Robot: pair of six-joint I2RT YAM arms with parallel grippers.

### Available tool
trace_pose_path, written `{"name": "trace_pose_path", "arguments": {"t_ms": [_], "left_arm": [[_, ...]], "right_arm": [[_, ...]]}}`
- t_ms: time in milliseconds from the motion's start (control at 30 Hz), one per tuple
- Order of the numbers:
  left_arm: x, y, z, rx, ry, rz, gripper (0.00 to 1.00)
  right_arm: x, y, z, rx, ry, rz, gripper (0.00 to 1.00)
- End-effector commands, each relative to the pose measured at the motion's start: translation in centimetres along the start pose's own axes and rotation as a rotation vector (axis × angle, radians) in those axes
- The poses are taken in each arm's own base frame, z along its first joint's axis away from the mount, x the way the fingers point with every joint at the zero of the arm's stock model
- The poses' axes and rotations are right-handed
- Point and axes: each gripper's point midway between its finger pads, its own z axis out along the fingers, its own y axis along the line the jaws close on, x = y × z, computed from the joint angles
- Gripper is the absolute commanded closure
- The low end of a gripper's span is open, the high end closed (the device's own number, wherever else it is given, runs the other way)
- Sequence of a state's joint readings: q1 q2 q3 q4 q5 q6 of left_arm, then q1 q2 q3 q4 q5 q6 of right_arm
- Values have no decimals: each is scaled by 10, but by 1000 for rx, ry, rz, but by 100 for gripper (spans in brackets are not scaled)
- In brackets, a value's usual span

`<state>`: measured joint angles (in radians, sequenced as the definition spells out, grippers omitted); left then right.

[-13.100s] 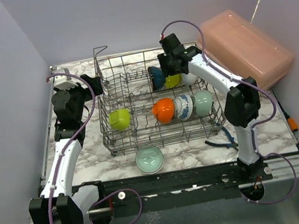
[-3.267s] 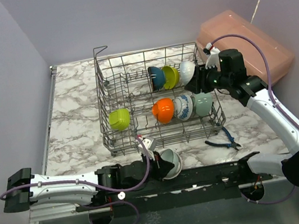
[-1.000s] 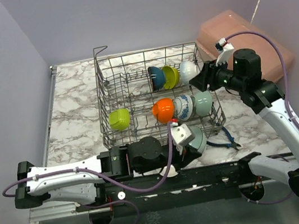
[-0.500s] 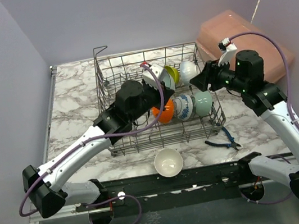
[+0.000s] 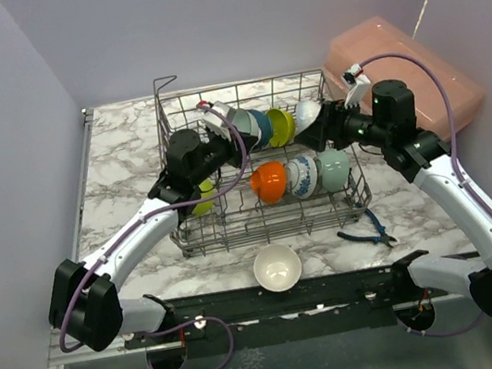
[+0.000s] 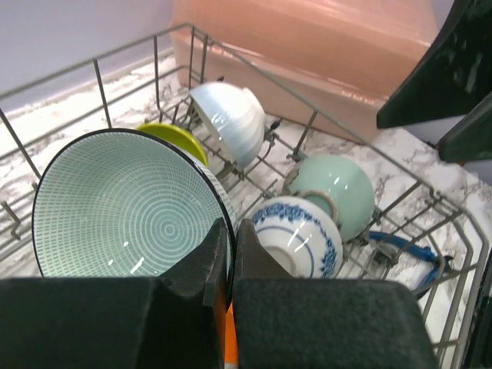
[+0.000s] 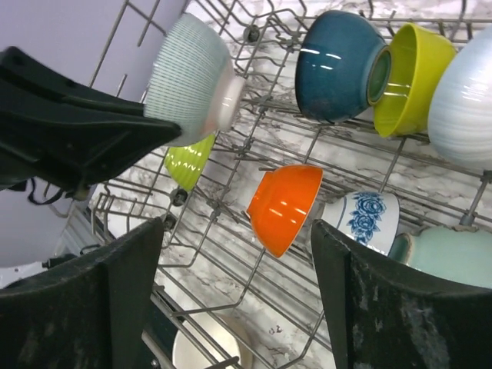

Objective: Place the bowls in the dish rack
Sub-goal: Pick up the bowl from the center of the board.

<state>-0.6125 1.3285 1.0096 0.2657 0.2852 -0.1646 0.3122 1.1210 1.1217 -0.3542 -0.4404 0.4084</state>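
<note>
My left gripper (image 5: pixel 223 138) is shut on the rim of a mint green ribbed bowl (image 5: pixel 238 122), held on edge over the back row of the dish rack (image 5: pixel 212 90), just left of the dark teal bowl (image 5: pixel 261 127). In the left wrist view both fingers pinch this bowl's (image 6: pixel 131 207) dark rim. Yellow-green (image 5: pixel 281 126) and white (image 5: pixel 308 115) bowls follow in that row. The front row holds lime green (image 5: pixel 198 198), orange (image 5: pixel 269 182), blue-patterned (image 5: pixel 301 177) and pale mint (image 5: pixel 334 169) bowls. My right gripper (image 5: pixel 306 137) hangs open and empty above the rack's right side. A cream bowl (image 5: pixel 277 267) sits on the table.
A pink translucent box (image 5: pixel 403 80) stands at the back right, behind my right arm. Blue-handled pliers (image 5: pixel 366 236) lie on the marble table (image 5: pixel 124 185) right of the rack's front corner. A raised wire loop (image 5: pixel 165 85) stands at the rack's back left corner.
The left arm lifted the mint ribbed bowl from the table's front edge over the rack and shifted it left beside the dark teal bowl. The right gripper opened wider and moved over the rack.
</note>
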Motion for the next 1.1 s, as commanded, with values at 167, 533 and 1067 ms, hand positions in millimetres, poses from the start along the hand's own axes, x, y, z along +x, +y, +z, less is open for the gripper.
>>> {"name": "trace_pose_path", "arguments": {"t_ms": [167, 533, 1067], "left_arm": [[-36, -43, -32, 250, -280, 223, 100], [-14, -55, -40, 252, -295, 494, 100], [-6, -62, -46, 229, -295, 617, 100]], "right_arm": [[6, 39, 19, -293, 57, 102, 4], [7, 65, 34, -446, 95, 185, 0], [30, 62, 74, -329, 168, 203, 0]]}}
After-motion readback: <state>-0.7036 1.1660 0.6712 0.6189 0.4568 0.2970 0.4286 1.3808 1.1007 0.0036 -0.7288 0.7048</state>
